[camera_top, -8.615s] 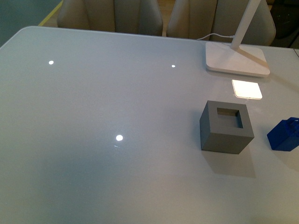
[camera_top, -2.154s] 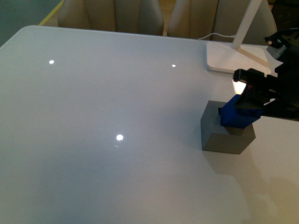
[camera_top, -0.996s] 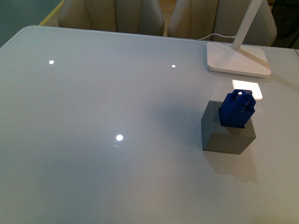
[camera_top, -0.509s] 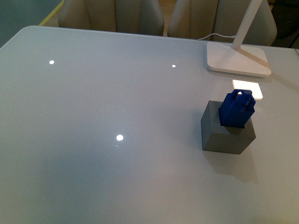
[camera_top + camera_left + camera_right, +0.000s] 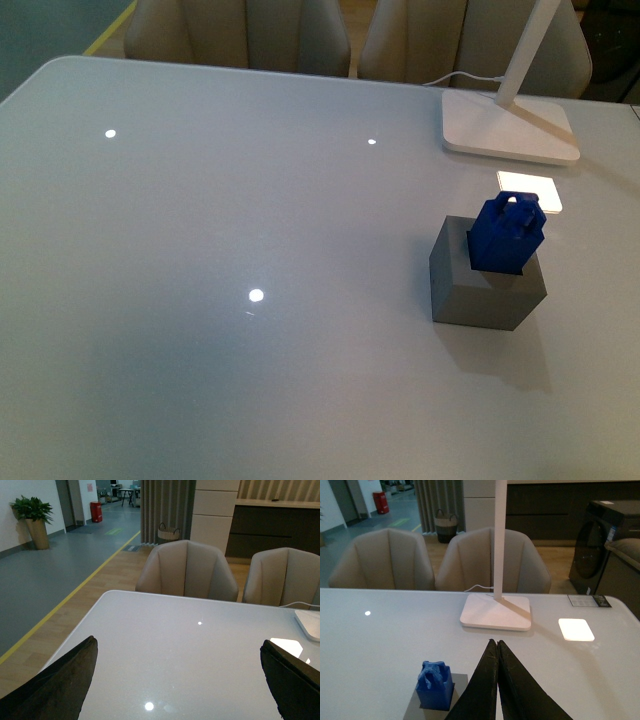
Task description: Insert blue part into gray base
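From your left wrist camera you see the left end effector (image 5: 180,680) held above the white table (image 5: 200,650), its two dark fingers (image 5: 55,685) spread wide to either side of the picture with nothing between them. Two beige chairs (image 5: 187,572) stand at the table's far edge. A corner of a white lamp foot (image 5: 309,622) shows at the edge of the frame, with a bright patch of light (image 5: 286,646) on the table just beside it. Beyond lie a grey floor with a yellow line (image 5: 65,605), a potted plant (image 5: 34,520) and what may be a basket (image 5: 168,532), too small to tell.
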Robot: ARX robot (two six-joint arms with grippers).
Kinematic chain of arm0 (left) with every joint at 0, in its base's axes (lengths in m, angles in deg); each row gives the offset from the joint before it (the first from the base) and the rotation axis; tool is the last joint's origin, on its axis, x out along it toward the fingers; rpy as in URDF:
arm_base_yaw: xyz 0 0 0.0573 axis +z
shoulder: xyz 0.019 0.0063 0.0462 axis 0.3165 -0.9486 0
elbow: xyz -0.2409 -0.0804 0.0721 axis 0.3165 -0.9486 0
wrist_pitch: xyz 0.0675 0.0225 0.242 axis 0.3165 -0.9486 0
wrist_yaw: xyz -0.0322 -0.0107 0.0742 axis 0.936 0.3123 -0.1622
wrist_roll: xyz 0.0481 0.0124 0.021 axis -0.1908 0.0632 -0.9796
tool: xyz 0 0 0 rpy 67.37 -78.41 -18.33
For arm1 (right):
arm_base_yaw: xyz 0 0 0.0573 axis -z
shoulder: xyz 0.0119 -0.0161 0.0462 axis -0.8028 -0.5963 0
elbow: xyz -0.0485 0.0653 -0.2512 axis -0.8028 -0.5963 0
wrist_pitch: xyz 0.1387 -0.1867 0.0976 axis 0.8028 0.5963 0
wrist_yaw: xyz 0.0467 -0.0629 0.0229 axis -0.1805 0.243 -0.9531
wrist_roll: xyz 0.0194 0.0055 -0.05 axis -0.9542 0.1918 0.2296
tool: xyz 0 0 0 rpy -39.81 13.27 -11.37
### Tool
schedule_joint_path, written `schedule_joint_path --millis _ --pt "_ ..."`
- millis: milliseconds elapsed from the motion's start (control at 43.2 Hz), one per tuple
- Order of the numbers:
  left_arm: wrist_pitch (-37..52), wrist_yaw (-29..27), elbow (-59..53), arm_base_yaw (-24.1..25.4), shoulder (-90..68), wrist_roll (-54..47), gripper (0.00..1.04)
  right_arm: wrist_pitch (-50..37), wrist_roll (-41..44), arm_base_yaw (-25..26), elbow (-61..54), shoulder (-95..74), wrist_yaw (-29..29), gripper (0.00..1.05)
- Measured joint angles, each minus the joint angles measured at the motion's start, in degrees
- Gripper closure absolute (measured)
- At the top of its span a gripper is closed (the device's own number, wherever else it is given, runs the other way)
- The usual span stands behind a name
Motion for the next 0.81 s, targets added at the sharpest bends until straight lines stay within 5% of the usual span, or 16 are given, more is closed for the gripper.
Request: schedule_joint_path --millis 811 --pt "0.0 0.0 0.0 0.0 0.0 -0.02 0.07 21.05 0.0 0.04 0.0 21.73 0.02 1.03"
